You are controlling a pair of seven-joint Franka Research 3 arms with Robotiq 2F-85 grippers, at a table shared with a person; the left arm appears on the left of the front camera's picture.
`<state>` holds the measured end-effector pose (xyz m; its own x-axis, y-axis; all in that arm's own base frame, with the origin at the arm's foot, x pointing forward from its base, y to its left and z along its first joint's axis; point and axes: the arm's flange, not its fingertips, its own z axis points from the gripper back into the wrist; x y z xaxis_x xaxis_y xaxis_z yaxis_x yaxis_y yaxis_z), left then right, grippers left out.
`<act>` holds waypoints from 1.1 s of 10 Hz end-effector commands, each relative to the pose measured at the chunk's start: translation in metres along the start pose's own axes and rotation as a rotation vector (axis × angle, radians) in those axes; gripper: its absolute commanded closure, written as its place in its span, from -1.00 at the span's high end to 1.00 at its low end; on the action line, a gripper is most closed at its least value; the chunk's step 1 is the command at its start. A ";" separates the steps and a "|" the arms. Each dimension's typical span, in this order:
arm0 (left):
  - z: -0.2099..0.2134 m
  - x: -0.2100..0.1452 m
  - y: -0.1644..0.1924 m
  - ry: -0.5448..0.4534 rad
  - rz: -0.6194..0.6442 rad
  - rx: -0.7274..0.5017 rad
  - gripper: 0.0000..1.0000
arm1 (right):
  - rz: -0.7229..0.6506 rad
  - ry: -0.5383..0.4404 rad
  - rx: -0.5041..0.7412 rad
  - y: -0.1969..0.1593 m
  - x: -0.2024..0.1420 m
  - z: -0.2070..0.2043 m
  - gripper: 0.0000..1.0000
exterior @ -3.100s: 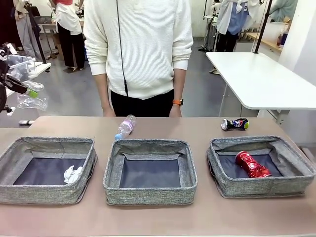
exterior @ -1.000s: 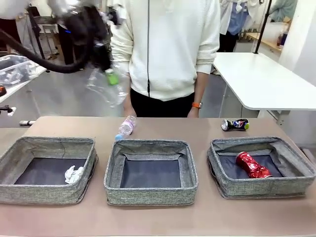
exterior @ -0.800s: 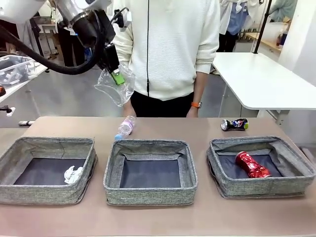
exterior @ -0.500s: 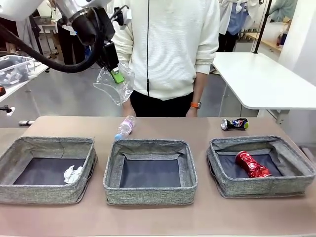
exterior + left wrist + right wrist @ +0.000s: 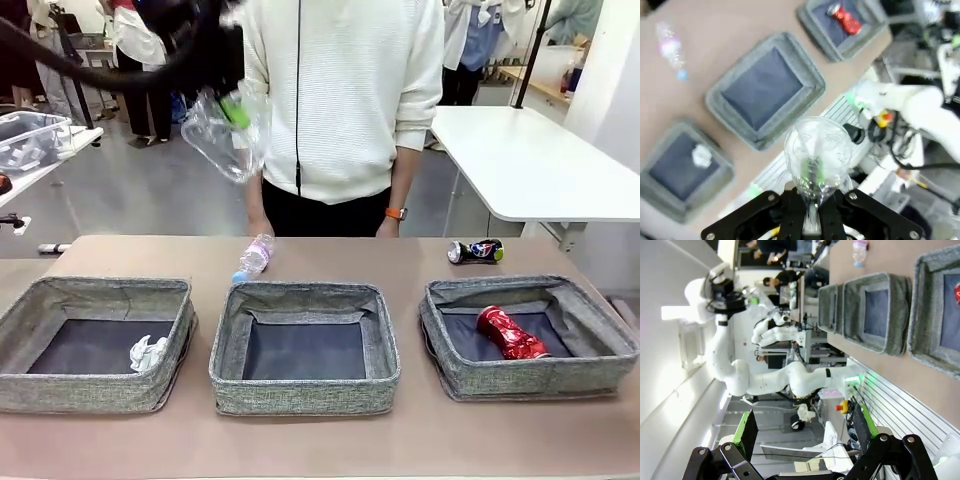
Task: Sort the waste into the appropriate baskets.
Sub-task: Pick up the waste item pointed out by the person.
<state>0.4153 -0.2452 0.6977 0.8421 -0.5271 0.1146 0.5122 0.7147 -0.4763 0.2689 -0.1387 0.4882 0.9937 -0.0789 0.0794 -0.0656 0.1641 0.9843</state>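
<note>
though blurred, the left tool [image 5: 811, 210] apparently carries the cup [image 5: 222, 140] higher.

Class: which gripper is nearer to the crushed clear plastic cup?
Left. The left gripper is shut on the cup, holding it high above the table. The right gripper stands open and empty, back beyond the table's near edge.

A person [image 5: 345, 90] in a white ribbed sweater stands at the far side of the brown table [image 5: 420, 450], with an orange watch [image 5: 397, 213] on one wrist and a black cord [image 5: 298, 100] hanging down the front. A white table [image 5: 530, 160] stands behind at picture right. A clear plastic bin [image 5: 30, 140] sits far left.
</note>
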 end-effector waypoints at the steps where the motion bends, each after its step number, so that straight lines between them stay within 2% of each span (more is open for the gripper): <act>1: 0.004 -0.013 -0.035 0.056 0.155 0.111 -0.97 | 0.012 -0.011 0.009 0.002 0.001 -0.002 1.00; 2: 0.004 -0.016 -0.046 0.056 0.260 0.144 -0.97 | 0.012 -0.011 0.009 0.002 0.001 -0.002 1.00; 4: 0.002 -0.007 -0.070 0.074 0.281 0.197 -0.97 | 0.012 -0.011 0.009 0.002 0.001 -0.002 1.00; 7: 0.040 0.035 -0.096 0.074 0.380 0.263 -0.97 | 0.012 -0.011 0.009 0.002 0.001 -0.002 1.00; 11: 0.058 0.078 -0.095 0.098 0.430 0.238 -0.97 | 0.012 -0.011 0.009 0.002 0.001 -0.002 1.00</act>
<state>0.4243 -0.3141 0.7738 0.9704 -0.2149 -0.1102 0.1788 0.9460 -0.2702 0.2689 -0.1387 0.4882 0.9937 -0.0789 0.0793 -0.0655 0.1640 0.9843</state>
